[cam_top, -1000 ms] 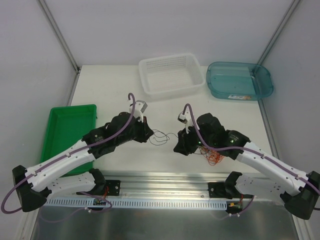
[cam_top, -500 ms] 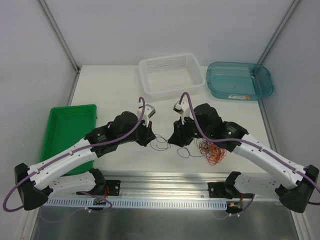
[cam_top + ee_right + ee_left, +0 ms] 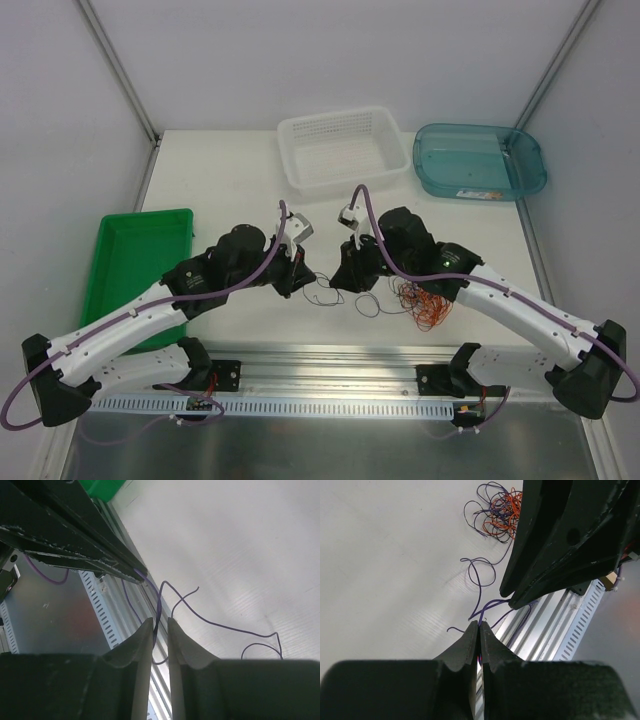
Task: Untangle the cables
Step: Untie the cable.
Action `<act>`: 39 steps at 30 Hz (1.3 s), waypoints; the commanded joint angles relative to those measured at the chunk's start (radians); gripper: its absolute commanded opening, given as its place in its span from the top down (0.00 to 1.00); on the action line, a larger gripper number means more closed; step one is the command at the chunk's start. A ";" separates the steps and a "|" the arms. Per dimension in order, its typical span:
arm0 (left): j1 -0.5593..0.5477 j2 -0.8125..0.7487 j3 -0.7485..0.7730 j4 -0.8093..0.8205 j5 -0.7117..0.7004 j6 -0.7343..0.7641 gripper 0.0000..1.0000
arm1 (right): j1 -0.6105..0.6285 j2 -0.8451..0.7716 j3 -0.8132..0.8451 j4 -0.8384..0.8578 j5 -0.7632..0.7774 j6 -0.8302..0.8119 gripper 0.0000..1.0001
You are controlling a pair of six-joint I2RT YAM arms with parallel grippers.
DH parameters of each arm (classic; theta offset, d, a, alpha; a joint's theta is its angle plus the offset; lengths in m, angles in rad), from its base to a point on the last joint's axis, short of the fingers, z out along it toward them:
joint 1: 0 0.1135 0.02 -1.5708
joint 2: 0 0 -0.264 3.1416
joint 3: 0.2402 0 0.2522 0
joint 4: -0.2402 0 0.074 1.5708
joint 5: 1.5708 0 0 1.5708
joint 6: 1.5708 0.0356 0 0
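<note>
Arms leaned in nose-to-nose: left gripper [image 3: 479,626] pinched a hair-thin strand [image 3: 479,600] of the curly cables [image 3: 501,511], right gripper [image 3: 160,622] loosely straddled it, jaws slightly apart.

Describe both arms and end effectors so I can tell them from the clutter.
Both arms match: the left arm and right arm have white links, black joint housings and black bases. A purple hose runs along each to a white wrist mount. The left end effector and right end effector each have two matte black, tapered fingers.
</note>
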 commanded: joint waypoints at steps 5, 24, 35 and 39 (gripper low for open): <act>-0.002 -0.023 -0.019 0.064 0.020 0.023 1.00 | 0.000 -0.003 -0.043 0.066 -0.061 0.003 0.81; -0.002 -0.009 -0.043 0.084 0.044 0.006 1.00 | 0.000 -0.032 -0.047 0.073 -0.022 0.004 0.82; 0.000 -0.016 -0.063 0.087 0.046 0.006 1.00 | 0.000 -0.039 -0.043 0.061 -0.004 0.004 0.91; 0.000 -0.026 -0.075 0.087 0.020 -0.001 1.00 | 0.000 -0.053 -0.047 0.053 0.019 0.004 0.99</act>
